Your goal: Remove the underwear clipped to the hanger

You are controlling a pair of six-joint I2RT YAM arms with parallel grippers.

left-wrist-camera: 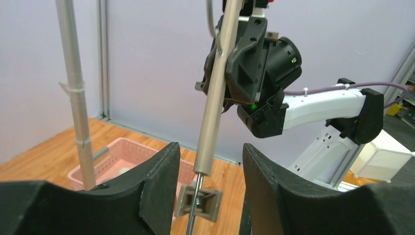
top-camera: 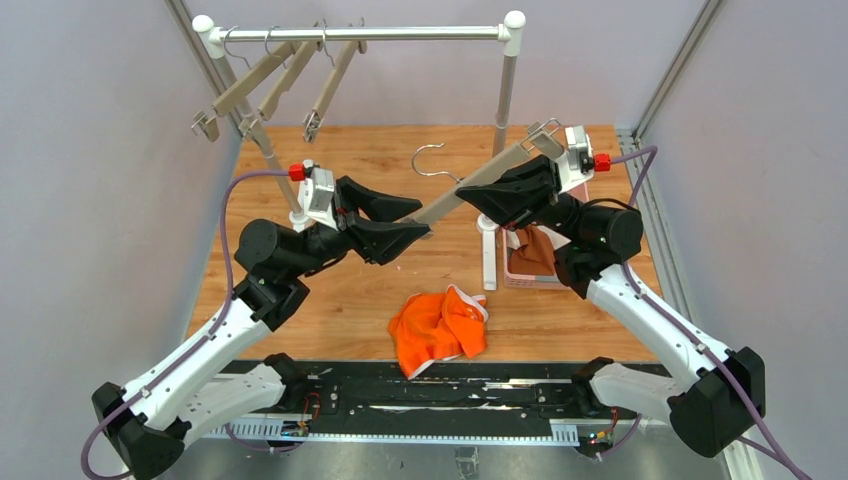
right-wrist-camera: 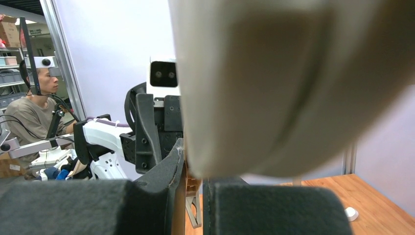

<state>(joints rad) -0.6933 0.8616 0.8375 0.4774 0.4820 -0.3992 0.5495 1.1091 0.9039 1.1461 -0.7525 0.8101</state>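
A beige clip hanger [top-camera: 455, 195] is held tilted above the table. My right gripper [top-camera: 478, 192] is shut on its bar; in the right wrist view the bar [right-wrist-camera: 293, 83] fills the frame, blurred, above the closed jaws [right-wrist-camera: 193, 196]. My left gripper [top-camera: 422, 219] is open around the hanger's lower end. In the left wrist view the empty clip [left-wrist-camera: 199, 203] hangs between my open jaws [left-wrist-camera: 209, 166] without touching them. Bright orange underwear [top-camera: 440, 328] lies loose on the table in front. Rust-brown underwear [top-camera: 535, 250] lies in the pink basket [top-camera: 520, 282]. The grey-beige one is out of view.
A white clothes rack [top-camera: 360, 33] stands at the back with three empty clip hangers [top-camera: 280, 80] at its left end. Its right post [top-camera: 505, 95] and white foot [top-camera: 488, 255] stand by the basket. The rack post [left-wrist-camera: 78, 107] and basket [left-wrist-camera: 117, 161] show in the left wrist view.
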